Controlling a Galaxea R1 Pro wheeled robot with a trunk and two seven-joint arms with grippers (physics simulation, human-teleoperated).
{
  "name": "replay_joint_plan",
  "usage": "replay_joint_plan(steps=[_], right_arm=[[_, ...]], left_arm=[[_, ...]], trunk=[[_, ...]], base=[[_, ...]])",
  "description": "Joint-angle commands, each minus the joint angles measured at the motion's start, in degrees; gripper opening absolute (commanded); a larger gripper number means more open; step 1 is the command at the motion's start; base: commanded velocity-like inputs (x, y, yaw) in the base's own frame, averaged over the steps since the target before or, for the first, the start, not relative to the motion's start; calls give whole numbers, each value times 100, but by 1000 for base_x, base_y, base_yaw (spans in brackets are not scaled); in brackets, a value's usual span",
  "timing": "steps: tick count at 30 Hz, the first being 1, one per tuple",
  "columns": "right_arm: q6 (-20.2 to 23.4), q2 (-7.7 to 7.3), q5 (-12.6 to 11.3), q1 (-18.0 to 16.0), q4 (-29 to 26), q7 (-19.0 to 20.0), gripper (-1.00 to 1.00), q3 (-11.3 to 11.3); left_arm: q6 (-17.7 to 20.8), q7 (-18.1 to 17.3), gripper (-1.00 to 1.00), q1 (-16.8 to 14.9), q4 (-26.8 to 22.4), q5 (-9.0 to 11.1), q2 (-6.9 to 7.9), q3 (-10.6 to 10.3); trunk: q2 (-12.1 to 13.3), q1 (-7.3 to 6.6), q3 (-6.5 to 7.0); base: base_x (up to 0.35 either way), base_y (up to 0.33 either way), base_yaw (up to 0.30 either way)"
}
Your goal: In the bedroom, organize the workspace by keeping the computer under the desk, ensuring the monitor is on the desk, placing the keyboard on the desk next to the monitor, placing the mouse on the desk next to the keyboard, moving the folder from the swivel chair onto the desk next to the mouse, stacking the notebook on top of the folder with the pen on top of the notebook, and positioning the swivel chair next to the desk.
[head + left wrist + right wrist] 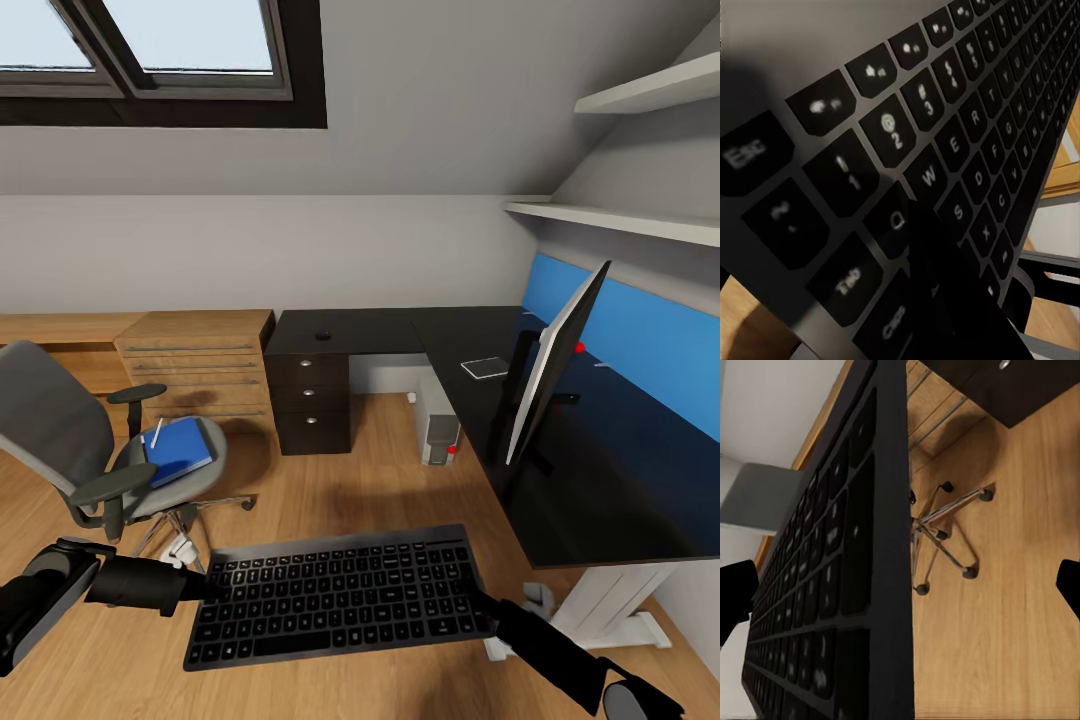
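The keyboard [335,595] [945,112] [832,585], dark grey with black keys, hangs level above the wooden floor in front of me. My left gripper [205,588] is shut on its left end, one finger [945,300] lying across the keys. My right gripper [482,605] [907,592] stands open at the right end, fingers wide on either side of the keyboard's edge. The black-topped desk [450,330] carries the monitor [555,370] and the mouse [323,335]. The computer [440,430] stands under it. The blue folder [180,450] with a white pen [156,432] lies on the swivel chair [60,430].
A light wooden chest [200,370] stands left of the desk's dark drawers [313,400]. A small flat grey item [485,368] lies on the desk near the monitor. White shelves [620,220] run along the right wall. The chair's chrome base [945,532] spreads over the floor.
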Motion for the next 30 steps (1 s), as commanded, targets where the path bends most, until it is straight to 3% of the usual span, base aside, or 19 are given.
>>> replay_joint_plan(steps=[1, 15, 21, 30], right_arm=[[45, 0, -40, -3, -1, 2, 100, 13], [45, 7, -39, -3, -10, 3, 100, 113], [45, 4, -41, -3, -10, 3, 100, 141], [45, 3, -41, -3, -10, -2, 100, 145]], left_arm=[[50, 8, -100, -7, 0, 44, 7, -19], [42, 8, -100, -7, 0, 3, 5, -52], [-18, 9, -100, -5, -1, -133, 5, -54], [-37, 9, -100, -2, 0, -176, 5, -63]], trunk=[[-4, 0, -6], [-4, 0, -6], [-4, 0, -6], [-4, 0, -6]], base=[[0, 0, 0], [0, 0, 0], [0, 0, 0], [0, 0, 0]])
